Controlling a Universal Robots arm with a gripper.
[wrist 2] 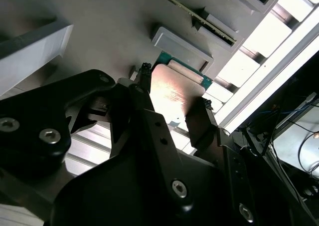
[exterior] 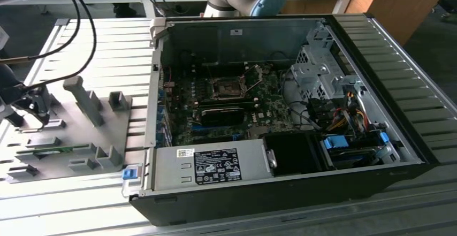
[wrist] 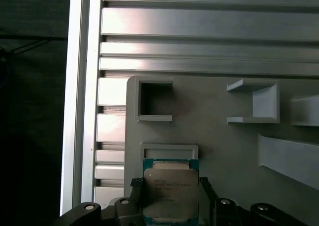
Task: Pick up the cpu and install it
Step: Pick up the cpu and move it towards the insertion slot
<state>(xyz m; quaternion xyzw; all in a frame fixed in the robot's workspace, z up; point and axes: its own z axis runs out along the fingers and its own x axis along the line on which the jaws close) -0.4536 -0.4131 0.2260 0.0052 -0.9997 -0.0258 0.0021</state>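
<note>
Second wrist view: pincer (wrist 2: 173, 94) clamped on 2 opposite edges of the cpu (wrist 2: 175, 89), at the grey fixture plate (wrist 2: 99, 26).

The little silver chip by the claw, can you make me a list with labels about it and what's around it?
Chip: silvery square cpu chip, green edge showing
Claw: black claw, one finger against each side of the chip
Under it: pale grey plastic tray with raised holders
Computer: open black metal case, at the exterior view's right of the tray
Socket: dark square metal-framed socket inside the case, away from the chip
</note>
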